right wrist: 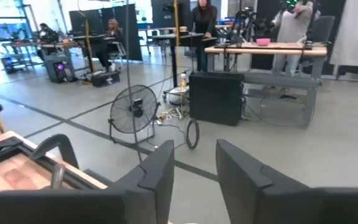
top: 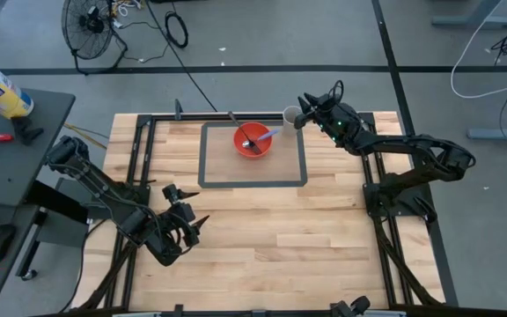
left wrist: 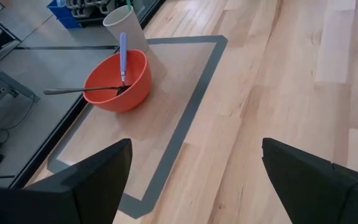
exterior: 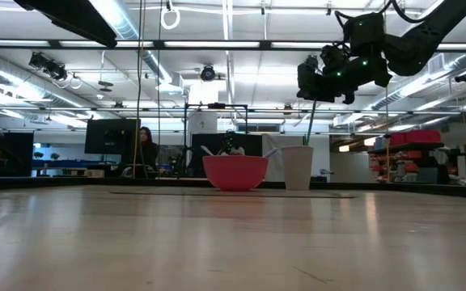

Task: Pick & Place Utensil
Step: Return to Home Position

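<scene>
- At the middle of the back edge of a transparent mat (top: 202, 158) with a gray border: the orange bowl (top: 252, 141).
- Inside the orange bowl: a silver fork (top: 234, 120), handle poking out past the rim, and a purple spoon (top: 265, 136) propped against the side.
- Just beside the bowl, at a corner of the mat: the gray cup (exterior: 298, 167), upright, with a thin straw (exterior: 309, 131) rising from it.
- Higher than the bowl and right over the cup: the right gripper (top: 303, 107), fingers (right wrist: 149, 180) parted by a narrow gap, nothing between them.
- Well apart from the bowl, off the mat and well above the bare wooden table (top: 324, 255): the left gripper (top: 189, 205), fingers (left wrist: 92, 180) spread wide, nothing held.
</scene>
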Available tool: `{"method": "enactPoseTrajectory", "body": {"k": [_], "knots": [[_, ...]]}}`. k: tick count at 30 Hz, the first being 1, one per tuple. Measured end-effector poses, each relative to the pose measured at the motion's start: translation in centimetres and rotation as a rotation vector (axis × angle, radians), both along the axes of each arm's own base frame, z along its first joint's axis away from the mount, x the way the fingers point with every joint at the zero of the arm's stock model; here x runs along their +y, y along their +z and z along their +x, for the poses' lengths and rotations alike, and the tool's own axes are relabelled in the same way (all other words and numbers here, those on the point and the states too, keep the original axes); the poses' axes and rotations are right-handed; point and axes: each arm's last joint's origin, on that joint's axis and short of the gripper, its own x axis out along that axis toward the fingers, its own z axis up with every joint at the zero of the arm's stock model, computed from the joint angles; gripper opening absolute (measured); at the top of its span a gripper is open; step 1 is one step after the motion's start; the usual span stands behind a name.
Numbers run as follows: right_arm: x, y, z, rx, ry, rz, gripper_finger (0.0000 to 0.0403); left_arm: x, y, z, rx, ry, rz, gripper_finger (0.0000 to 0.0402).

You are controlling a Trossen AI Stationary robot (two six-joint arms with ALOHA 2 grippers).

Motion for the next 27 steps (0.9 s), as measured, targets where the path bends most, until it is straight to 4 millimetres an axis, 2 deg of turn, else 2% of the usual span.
{"method": "enactPoseTrajectory", "body": {"k": [6, 12, 16, 20, 24, 27], "knots": [[1.0, 1.5, -0.4, 0.033, -0.039, -0.086, 0.0139, 0.0, 0.0, 0.0, -0.013, 0.012, -0.016, 0.0362], [2.7, 4.5, -1.6, -0.049, -0.024, -0.169, 0.0139, 0.0, 0.1, 0.0, -0.040, 0.030, -0.011, 0.0362], [4.4, 6.5, -2.5, -0.171, 0.105, -0.186, 0.0139, 0.1, 0.2, 0.0, -0.090, 0.062, 0.011, 0.0362], [6.3, 7.6, -3.0, -0.206, 0.273, -0.204, 0.0139, 0.2, 0.2, 0.0, -0.098, 0.067, 0.014, 0.0362], [8.8, 7.6, -2.7, -0.171, 0.527, -0.171, 0.0134, 0.1, 0.2, 0.0, -0.094, 0.064, 0.012, 0.0362], [11.0, 6.5, -2.1, -0.150, 0.693, -0.152, 0.0112, 0.0, 0.3, 0.2, -0.091, 0.049, 0.020, 0.0362]]}}
